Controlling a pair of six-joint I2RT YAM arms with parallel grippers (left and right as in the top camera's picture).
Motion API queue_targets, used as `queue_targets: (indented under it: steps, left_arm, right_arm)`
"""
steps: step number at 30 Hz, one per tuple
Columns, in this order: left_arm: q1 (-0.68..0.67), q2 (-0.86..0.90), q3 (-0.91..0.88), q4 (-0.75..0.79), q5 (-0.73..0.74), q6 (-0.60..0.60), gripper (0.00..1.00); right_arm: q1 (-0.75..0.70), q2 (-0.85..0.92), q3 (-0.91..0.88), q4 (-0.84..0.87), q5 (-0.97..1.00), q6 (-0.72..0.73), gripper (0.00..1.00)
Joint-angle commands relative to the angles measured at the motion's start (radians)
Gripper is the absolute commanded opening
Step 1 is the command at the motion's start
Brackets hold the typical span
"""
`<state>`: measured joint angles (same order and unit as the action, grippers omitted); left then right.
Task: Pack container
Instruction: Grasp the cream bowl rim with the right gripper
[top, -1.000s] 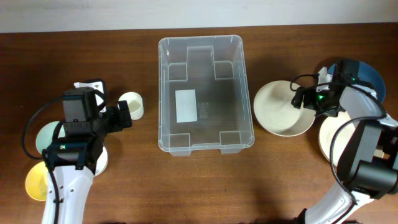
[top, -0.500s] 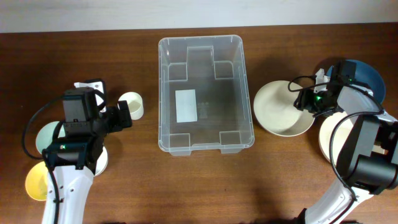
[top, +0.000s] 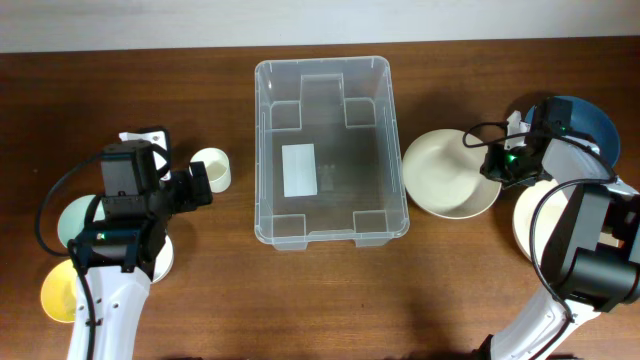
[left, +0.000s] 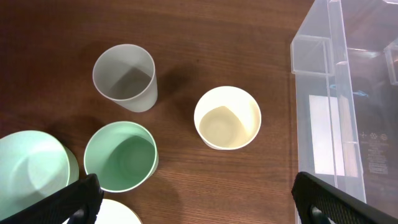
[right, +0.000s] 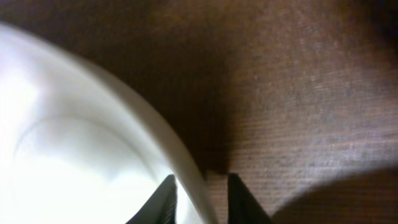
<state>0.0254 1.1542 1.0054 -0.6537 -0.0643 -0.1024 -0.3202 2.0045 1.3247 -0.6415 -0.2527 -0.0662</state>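
The right gripper (right: 200, 190) is still closing its jaws on the rim of the cream bowl (top: 445, 180), ready for the container (top: 330, 235); the left gripper (left: 199, 202) gapes empty.

the bowl (top: 445, 175) sits on the tabletop (top: 450, 280), its rim between the right gripper's (right: 200, 202) fingers, with the container (top: 330, 150) beyond it. a cup (left: 227, 118) stands ahead of the left gripper (left: 208, 205), the container to its right, a second cup (left: 124, 78) and a third cup (left: 121, 155) to its left.

Even soft overhead light, faint sheen on the container (top: 330, 237) rim, right wrist view blurred, cream bowl (right: 74, 155) overexposed
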Motion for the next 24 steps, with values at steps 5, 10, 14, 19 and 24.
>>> queue_targets:
  steps: [5,10,14,19,24]
  left_arm:
    - [-0.003,0.003,0.019,0.005,-0.011,-0.010,0.99]
    - [-0.003,0.003,0.018,0.005,-0.011,-0.010,0.99]
    - [-0.003,0.003,0.018,0.006,-0.011,-0.010,0.99]
    - [-0.003,0.003,0.019,0.006,-0.011,-0.010,1.00]
    - [-0.003,0.003,0.018,0.006,-0.011,-0.010,0.99]
  right_arm:
    - [0.000,0.016,0.003,0.003,-0.005,-0.004,0.04]
    - [0.000,0.016,0.003,0.008,-0.006,-0.004,0.04]
    - [-0.002,0.009,0.004,0.030,-0.018,0.079,0.04]
    - [-0.007,-0.033,0.054,0.033,-0.087,0.191,0.04]
    - [-0.007,-0.105,0.113,0.022,-0.083,0.296,0.04]
